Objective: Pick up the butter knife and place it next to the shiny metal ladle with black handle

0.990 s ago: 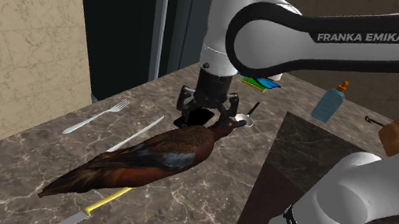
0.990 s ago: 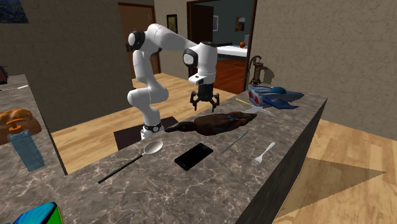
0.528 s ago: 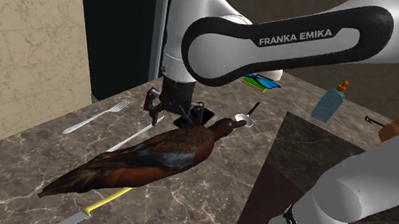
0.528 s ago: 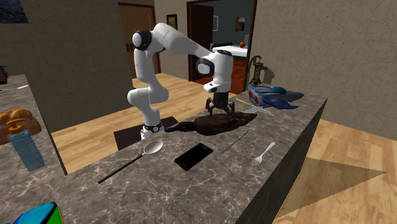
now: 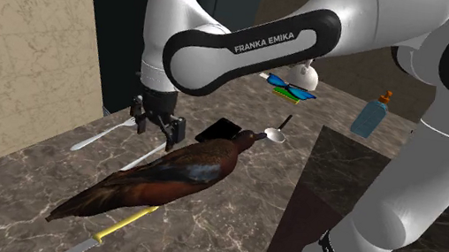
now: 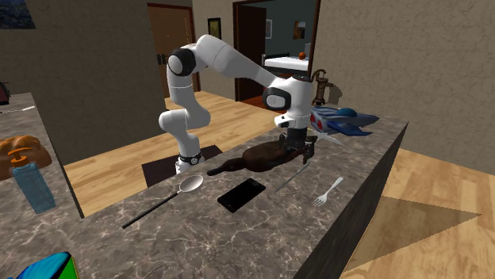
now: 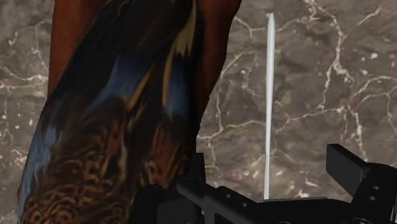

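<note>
Arm poised over the butter knife (image 7: 269, 95) on a dark marbled counter (image 5: 21, 165).
A brown bird (image 5: 163, 175) sprawls mid-counter, and the ladle (image 6: 189, 185) lies close by, just beside its head. The gripper (image 5: 158, 130) hangs with its fingers spread, straddling the thin knife, which lies flat between the bird and the fork (image 6: 328, 193), near the edge far from the stand. The descent should be straight down, fingers crosswise to the blade and clear of the bird's flank before pinching.
</note>
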Controlling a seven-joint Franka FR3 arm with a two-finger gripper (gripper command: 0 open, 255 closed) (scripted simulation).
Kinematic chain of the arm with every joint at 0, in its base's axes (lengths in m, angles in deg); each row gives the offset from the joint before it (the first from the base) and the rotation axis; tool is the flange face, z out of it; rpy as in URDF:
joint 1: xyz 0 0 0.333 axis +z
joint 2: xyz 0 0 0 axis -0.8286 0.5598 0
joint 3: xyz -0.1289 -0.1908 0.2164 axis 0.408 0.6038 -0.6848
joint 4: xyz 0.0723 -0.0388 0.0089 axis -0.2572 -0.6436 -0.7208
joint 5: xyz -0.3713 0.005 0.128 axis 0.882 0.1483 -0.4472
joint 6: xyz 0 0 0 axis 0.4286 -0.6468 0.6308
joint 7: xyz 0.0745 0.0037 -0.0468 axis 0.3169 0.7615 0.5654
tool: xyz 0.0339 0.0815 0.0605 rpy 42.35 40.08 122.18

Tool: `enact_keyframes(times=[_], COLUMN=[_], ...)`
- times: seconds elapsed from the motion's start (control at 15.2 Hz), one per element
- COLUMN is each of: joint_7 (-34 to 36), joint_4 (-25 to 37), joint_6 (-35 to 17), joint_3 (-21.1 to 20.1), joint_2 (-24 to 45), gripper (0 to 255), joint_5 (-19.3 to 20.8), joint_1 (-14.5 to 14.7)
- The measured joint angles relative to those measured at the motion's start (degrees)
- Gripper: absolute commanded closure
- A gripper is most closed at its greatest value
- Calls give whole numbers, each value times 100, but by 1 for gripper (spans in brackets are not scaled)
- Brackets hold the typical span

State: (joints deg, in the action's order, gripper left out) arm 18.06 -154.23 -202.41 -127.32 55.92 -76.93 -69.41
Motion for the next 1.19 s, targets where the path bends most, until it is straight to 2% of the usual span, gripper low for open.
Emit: enact_keyframes(times=[0.13,0.33,0.66,0.99,1.06,1.19], joint_7=[421,603,727,738,738,738], joint_4=[253,244,99,91,91,91], joint_6=[-25,-195,-479,-501,-501,-501], joint_3=[77,145,215,221,221,221], joint_2=[362,575,762,778,779,779], gripper=[0,0,0,0,255,255], joint_5=[271,444,614,629,629,629], joint_1=[150,239,313,321,321,321])
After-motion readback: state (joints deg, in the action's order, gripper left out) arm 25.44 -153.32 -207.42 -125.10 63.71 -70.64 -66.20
